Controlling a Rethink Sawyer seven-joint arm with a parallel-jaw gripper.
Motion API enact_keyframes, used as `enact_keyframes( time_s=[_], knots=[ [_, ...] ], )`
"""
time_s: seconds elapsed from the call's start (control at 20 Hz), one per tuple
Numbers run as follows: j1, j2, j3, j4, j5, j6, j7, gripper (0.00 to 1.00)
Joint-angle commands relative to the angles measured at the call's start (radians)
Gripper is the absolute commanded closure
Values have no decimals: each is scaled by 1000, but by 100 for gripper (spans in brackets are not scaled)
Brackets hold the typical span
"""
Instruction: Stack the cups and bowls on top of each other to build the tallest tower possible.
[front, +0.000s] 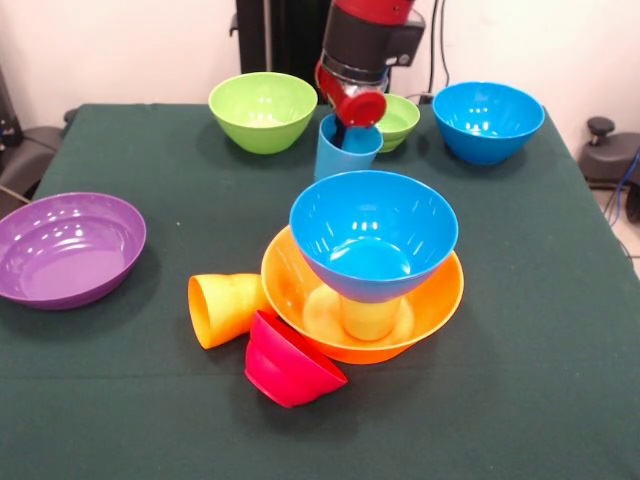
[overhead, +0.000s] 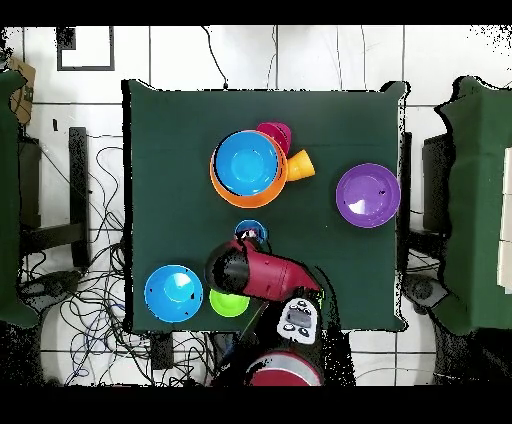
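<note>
On the green-clothed table (front: 560, 400), a glossy orange bowl (front: 440, 300) mid-table holds an inverted yellow cup (front: 368, 318) bearing a blue bowl (front: 372, 235): the tower. The purple bowl (front: 66, 248) sits at one side edge. Beside the tower lie the orange cup (front: 225, 307) and red bowl (front: 290, 363). The gripper (front: 357, 108) dips into the blue cup (front: 345, 150); whether the jaws are wide or closed cannot be told.

We find no text, label, brand, number or sign that can be read in either view. The glossy plastic bowls and cups are plain coloured, with no print that we can see, and the dark green cloth-covered surface (front: 120, 400) is unmarked. In the overhead view, the small grey panel (overhead: 297, 320) on the red and black robot arm (overhead: 265, 272) carries some markings, but they are too small for us to make out.
</note>
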Motion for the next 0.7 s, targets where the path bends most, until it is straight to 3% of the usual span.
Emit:
enact_keyframes(
  time_s=[0.05,0.35,0.7],
  knots=[
    [-21,-70,127,-40,7,136,-1,100],
    [-15,-147,136,-30,18,228,-1,100],
    [-25,-343,145,8,29,466,-35,100]
  ],
)
